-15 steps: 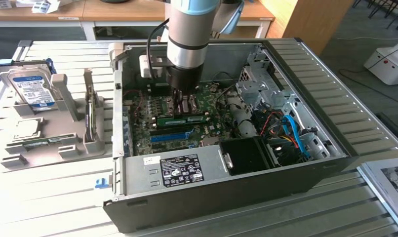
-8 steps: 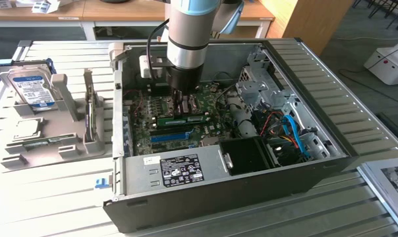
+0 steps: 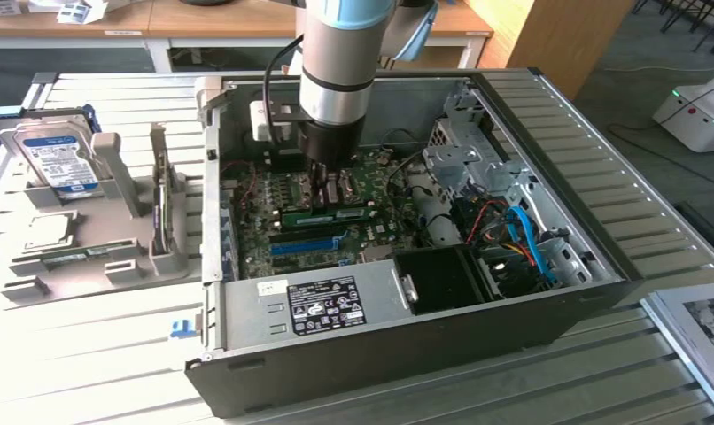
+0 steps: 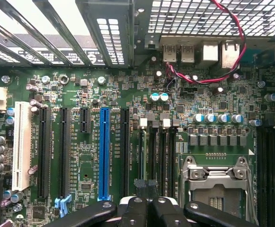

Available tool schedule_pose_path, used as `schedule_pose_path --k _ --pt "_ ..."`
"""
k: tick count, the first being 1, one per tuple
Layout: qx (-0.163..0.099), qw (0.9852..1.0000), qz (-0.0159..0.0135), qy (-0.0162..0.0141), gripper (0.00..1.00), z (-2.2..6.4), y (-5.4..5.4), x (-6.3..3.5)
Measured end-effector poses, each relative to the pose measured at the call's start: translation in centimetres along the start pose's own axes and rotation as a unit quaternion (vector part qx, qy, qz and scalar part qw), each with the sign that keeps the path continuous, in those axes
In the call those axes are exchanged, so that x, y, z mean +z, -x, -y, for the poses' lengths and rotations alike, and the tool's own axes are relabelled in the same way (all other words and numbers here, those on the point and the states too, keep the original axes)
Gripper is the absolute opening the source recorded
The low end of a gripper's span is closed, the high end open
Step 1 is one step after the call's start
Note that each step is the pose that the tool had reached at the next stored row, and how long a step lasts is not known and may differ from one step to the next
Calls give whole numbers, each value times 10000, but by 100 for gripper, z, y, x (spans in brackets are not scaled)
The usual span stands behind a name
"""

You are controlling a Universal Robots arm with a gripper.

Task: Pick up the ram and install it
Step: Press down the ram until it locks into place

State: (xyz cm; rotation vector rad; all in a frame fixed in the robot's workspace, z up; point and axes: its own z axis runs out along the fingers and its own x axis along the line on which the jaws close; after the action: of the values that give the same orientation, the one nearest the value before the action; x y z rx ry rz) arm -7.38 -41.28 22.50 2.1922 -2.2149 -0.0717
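The ram is a narrow green stick with black chips. It stands on edge across the motherboard inside the open computer case, between the processor socket and the blue slot strip. In the wrist view I take the thin pale line in the memory slot farthest from the socket to be the ram's top edge. My gripper reaches straight down into the case with its tips right above the ram. Its black fingers are shut together, the gripper ending at the slots' end. I cannot tell whether it touches the ram.
Red and black wires run near the rear ports. The power supply, a black fan and blue cables crowd the case's near side. On the exterior view's left, a grey stand holds a hard drive and a silver processor chip.
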Motion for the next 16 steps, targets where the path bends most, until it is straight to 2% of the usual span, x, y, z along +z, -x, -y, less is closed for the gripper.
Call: schedule_pose_path --k 13,16 --pt "0 10000 2 -1 10 0 0 2" --pt "0 10000 2 -1 10 -1 1 -29"
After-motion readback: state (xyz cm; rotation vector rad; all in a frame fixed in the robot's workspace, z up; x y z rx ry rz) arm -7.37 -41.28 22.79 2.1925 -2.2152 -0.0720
